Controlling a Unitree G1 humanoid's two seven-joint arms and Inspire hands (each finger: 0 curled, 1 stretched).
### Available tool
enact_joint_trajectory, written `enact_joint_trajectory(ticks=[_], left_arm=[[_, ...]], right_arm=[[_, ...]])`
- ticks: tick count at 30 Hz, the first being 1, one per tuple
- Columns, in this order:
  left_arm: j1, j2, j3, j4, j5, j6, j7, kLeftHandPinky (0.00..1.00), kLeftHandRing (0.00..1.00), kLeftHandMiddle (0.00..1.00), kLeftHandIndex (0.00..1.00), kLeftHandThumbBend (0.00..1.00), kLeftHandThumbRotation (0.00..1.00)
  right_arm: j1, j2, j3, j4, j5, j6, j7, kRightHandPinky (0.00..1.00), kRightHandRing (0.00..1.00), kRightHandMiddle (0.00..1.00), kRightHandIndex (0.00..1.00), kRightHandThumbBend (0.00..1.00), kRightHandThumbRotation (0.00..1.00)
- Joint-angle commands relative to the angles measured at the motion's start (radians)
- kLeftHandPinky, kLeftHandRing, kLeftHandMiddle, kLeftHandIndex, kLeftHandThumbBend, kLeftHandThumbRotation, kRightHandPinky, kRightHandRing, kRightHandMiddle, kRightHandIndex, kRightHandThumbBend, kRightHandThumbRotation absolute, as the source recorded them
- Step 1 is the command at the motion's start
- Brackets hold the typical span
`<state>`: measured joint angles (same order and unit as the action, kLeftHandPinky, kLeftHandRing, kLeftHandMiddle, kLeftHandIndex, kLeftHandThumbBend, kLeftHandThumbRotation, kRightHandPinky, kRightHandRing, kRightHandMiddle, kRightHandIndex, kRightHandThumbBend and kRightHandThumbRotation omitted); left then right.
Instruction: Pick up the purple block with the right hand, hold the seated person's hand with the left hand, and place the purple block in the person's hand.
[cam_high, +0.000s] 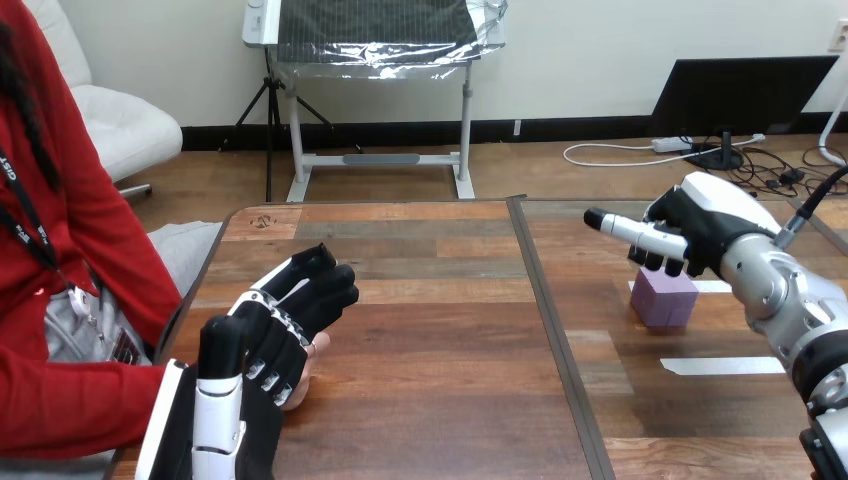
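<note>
- Your right hand (705, 225) hangs over the small, matt purple block (665, 298). The block sits on the brown, plank-patterned wooden worktop (450, 330), directly beneath the fingers (655, 260). That placing looks like a line-up for the pick.
- Those fingers are mostly closed and clasp nothing: one points straight out and the rest droop toward the block's top rear edge (I cannot tell if they touch it).
- A flat strip of white tape (725, 366) lies below those fingers, on the near side of the block. It is probably a marker for where the block starts.
- Your left hand (255, 345) is well apart from the block, across the worktop. Its fingers (320, 290) are open, with the person's hand (313, 350) against its underside, and only a sliver of that hand shows beside the knuckles.
- That contact seems meant to become a hold on the receiving hand, so the drop-off has a fixed target.
- Neither the hold nor the pick looks done. You will likely need the right fingers opened and lower, on either side of the block, before closing them.
</note>
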<state>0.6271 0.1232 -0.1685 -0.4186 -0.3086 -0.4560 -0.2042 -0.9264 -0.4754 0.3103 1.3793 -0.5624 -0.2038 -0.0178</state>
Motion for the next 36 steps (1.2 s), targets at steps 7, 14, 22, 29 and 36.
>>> enact_joint_trajectory(ticks=[7,14,22,29,36], left_arm=[[-0.039,-0.016,0.011,-0.01,-0.006,0.007,-0.009,0.86,0.8,0.78,0.78,0.54,1.0],[-0.038,-0.015,0.012,-0.009,-0.01,0.007,-0.015,0.86,0.8,0.78,0.78,0.53,1.0],[-0.037,-0.017,0.012,-0.006,-0.007,0.002,-0.02,0.86,0.81,0.79,0.78,0.52,1.0],[-0.035,-0.021,0.01,-0.008,-0.006,0.004,-0.017,0.86,0.81,0.79,0.78,0.52,1.0],[-0.034,-0.021,0.008,-0.009,-0.011,0.006,-0.019,0.86,0.8,0.79,0.78,0.52,1.0]], right_arm=[[-0.134,-0.036,-0.058,-0.048,0.055,-0.055,-0.046,0.36,0.35,0.39,0.41,0.74,1.0],[-0.146,-0.041,-0.067,-0.047,0.063,-0.059,-0.054,0.38,0.36,0.4,0.4,0.74,0.99],[-0.151,-0.047,-0.064,-0.044,0.064,-0.061,-0.051,0.42,0.41,0.45,0.43,0.71,0.98],[-0.145,-0.047,-0.068,-0.04,0.071,-0.05,-0.038,0.45,0.45,0.49,0.47,0.7,0.97],[-0.143,-0.045,-0.048,-0.034,0.054,-0.016,-0.006,0.49,0.5,0.54,0.54,0.72,0.99]])
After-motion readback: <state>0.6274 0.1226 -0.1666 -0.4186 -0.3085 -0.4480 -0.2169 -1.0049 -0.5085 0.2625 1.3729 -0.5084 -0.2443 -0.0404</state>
